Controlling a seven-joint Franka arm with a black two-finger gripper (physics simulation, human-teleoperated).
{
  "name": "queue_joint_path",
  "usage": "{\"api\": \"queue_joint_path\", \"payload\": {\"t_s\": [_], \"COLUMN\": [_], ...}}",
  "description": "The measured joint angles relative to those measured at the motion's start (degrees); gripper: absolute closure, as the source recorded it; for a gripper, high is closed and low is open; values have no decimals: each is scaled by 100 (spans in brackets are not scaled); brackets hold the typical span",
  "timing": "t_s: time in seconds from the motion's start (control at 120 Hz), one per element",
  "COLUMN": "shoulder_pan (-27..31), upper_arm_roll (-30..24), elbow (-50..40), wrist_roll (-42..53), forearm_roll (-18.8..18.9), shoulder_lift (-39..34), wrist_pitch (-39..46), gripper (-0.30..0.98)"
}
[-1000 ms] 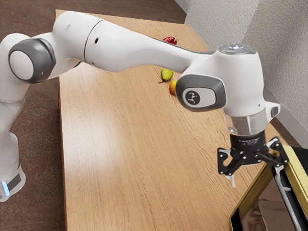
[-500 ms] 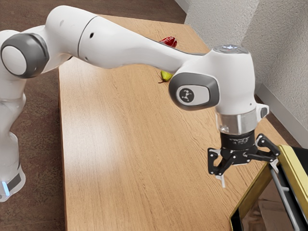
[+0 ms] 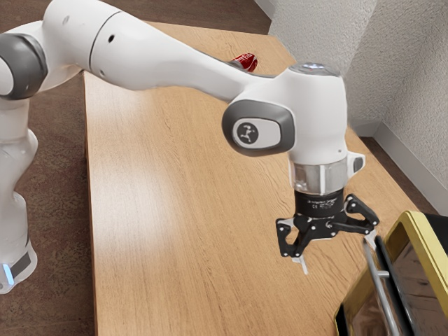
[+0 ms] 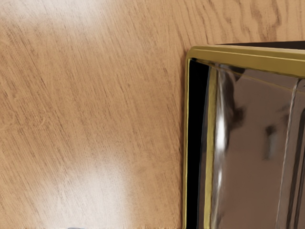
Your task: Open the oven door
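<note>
In the exterior view my gripper (image 3: 337,253) stands open over the table beside the oven (image 3: 409,224). Its two fingers are wide apart, and the one nearer the oven is at the upper end of the silver handle (image 3: 381,283); whether they touch, I cannot tell. Partly open, the dark oven door (image 3: 393,280) leans out from the yellow frame. From the wrist view, the oven (image 4: 248,56) shows its gold rim and a brownish, reflective glass pane (image 4: 252,157).
A red can (image 3: 245,61) lies on the wooden table (image 3: 161,210) at the far end, behind the arm. Past the table's far-right edge in the exterior view rises a pale wall (image 3: 343,49).
My hand has moved toward the exterior view's left, away from the oven body. The handle and door have swung out the same way. The arm now covers the pear and the orange fruit.
</note>
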Motion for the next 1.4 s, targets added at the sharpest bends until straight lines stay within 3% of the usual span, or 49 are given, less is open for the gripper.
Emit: {"api": "queue_joint_path", "payload": {"t_s": [0.433, 0.55, 0.675, 0.792, 0.933, 1.017, 1.083, 1.258, 1.4], "shoulder_pan": [-196, 102, 4, 1341, 2240, 2767, 2994, 2783, 2768], "upper_arm_roll": [150, -208, -65, -328, -679, -599, -352, 959, 1203], "elbow": [-886, -1133, -1718, -2409, -2431, -2241, -1603, -571, -782], "wrist_roll": [-224, -276, -361, -412, -452, -471, -528, -1139, -1583], "forearm_roll": [-234, -305, -420, -706, -760, -618, -544, -339, -268], "shoulder_lift": [-733, -919, -1461, -2323, -2755, -2738, -2482, -2213, -2294], "wrist_pitch": [-64, -32, 87, 160, 21, -158, -598, -2165, -2900], "gripper": [35, 36, 36, 22, 8, 5, 3, 1, 0]}}
